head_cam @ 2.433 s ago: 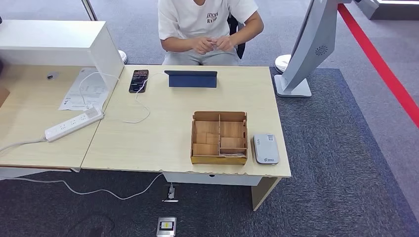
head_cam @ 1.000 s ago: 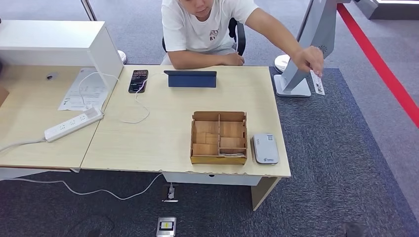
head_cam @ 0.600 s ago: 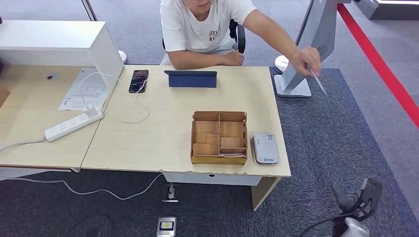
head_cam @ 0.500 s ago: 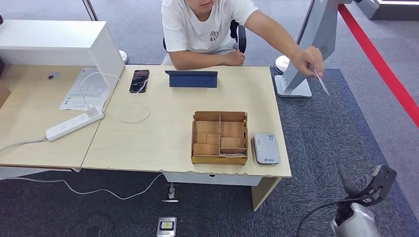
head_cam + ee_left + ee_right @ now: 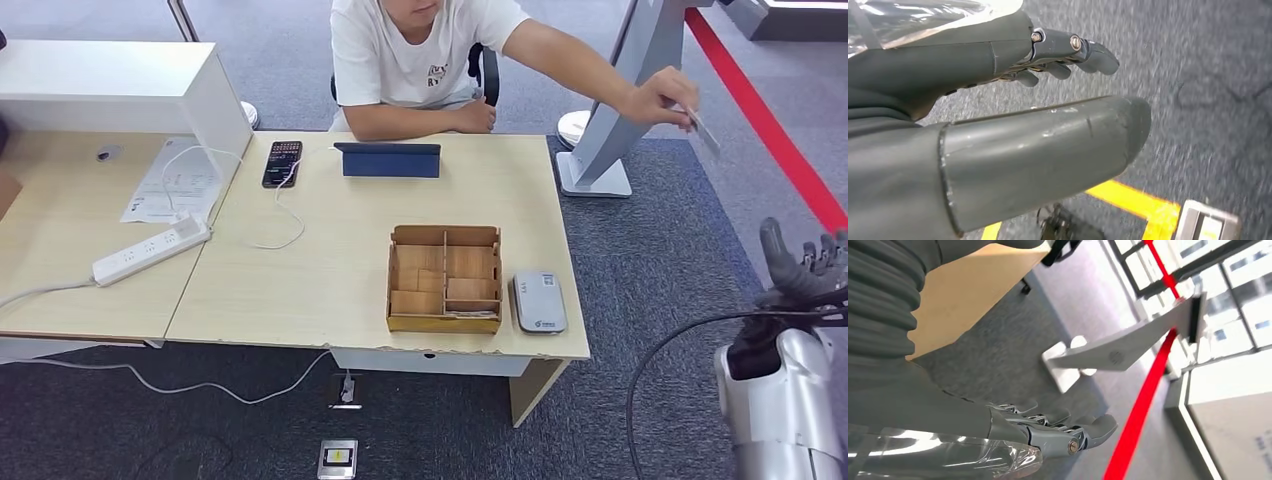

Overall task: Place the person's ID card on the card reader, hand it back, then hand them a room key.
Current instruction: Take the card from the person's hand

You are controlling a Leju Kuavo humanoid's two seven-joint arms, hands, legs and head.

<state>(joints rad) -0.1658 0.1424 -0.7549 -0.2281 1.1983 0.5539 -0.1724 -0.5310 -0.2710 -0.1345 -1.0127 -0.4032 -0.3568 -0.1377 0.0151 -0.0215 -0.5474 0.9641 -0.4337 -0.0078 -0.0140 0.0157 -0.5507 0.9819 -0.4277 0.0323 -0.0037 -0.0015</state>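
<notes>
A seated person in a white shirt stretches one arm out past the table's far right corner and holds the ID card (image 5: pixel 705 131) in their hand (image 5: pixel 665 99). My right hand (image 5: pixel 803 268) is raised over the carpet to the right of the table, fingers spread, holding nothing; it is below and to the right of the card and apart from it. In the right wrist view my right hand (image 5: pixel 1048 427) is empty. The grey card reader (image 5: pixel 539 301) lies at the table's near right, beside a wooden key box (image 5: pixel 444 278). My left hand (image 5: pixel 1023 125) hangs over the floor, empty.
A blue tablet stand (image 5: pixel 388 159), a phone (image 5: pixel 281 163) on a cable, a power strip (image 5: pixel 150 250) and papers (image 5: pixel 168 181) sit on the table (image 5: pixel 300 280). A white angled stand (image 5: pixel 620 100) rises right of the table. A red barrier belt (image 5: pixel 770 130) runs at the far right.
The person has reached out to the right with the card and lifted it further right. My right arm has come up from below into view, its hand rising toward the card.
</notes>
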